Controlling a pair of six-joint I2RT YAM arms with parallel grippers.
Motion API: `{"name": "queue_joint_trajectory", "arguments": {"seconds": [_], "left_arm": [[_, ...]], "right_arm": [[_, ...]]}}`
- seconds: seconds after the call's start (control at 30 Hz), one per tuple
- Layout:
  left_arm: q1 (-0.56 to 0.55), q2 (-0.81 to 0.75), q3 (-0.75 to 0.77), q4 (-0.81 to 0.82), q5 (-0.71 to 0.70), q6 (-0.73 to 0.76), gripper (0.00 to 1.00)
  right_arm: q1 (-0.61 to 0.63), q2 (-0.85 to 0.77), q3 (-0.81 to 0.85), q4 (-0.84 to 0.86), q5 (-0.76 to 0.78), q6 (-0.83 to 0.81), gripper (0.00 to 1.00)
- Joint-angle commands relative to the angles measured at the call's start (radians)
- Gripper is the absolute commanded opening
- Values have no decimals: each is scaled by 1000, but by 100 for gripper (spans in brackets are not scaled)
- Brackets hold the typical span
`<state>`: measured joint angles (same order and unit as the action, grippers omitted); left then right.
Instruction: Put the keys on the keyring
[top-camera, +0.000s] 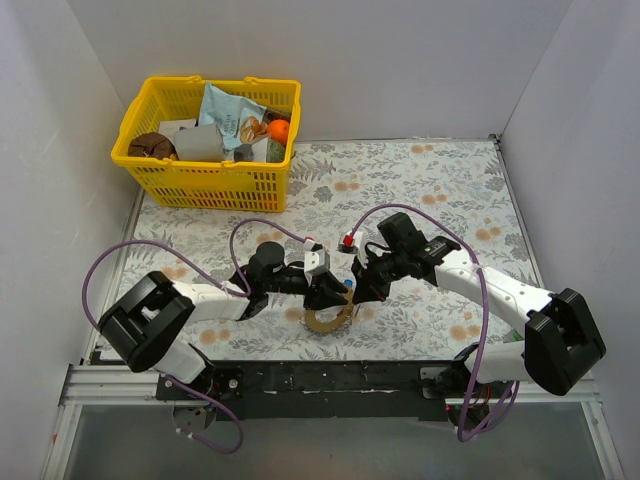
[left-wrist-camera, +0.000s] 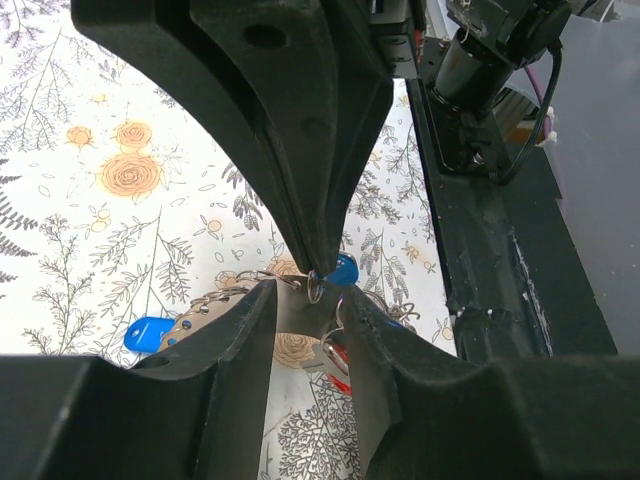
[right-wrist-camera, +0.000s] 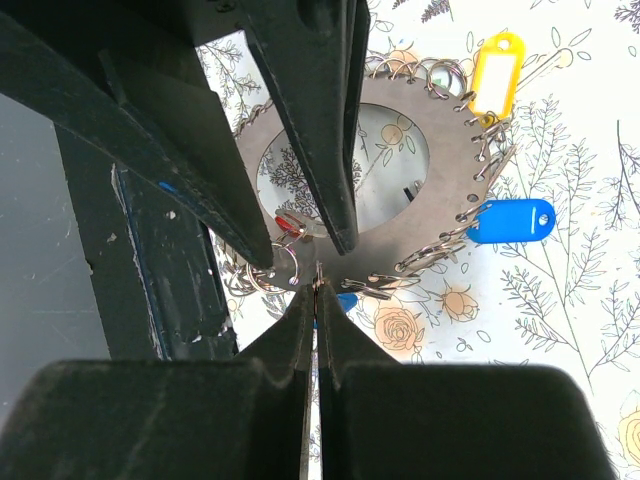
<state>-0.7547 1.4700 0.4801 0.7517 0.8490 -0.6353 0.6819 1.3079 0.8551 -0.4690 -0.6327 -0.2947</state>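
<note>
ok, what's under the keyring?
Through the keyring's open middle, the floral tablecloth shows. A blue tag and a yellow tag stick out past the rim. Whatever lies beneath the metal itself is covered.

The keyring (right-wrist-camera: 455, 205) is seen silver; the key cap (right-wrist-camera: 510, 221) blue; the basket (top-camera: 210, 185) yellow; the tablecloth (top-camera: 450, 180) is printed with grey leaves, orange flowers.
</note>
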Motion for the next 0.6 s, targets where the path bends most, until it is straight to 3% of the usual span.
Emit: {"name": "queue_joint_trajectory", "arguments": {"seconds": [0.0, 0.57], "left_arm": [[3, 29, 37, 32, 10, -10, 31], [3, 79, 66, 26, 79, -10, 25]], "right_arm": [[4, -35, 12, 30, -30, -6, 1], [4, -39, 10, 33, -22, -3, 1]]}}
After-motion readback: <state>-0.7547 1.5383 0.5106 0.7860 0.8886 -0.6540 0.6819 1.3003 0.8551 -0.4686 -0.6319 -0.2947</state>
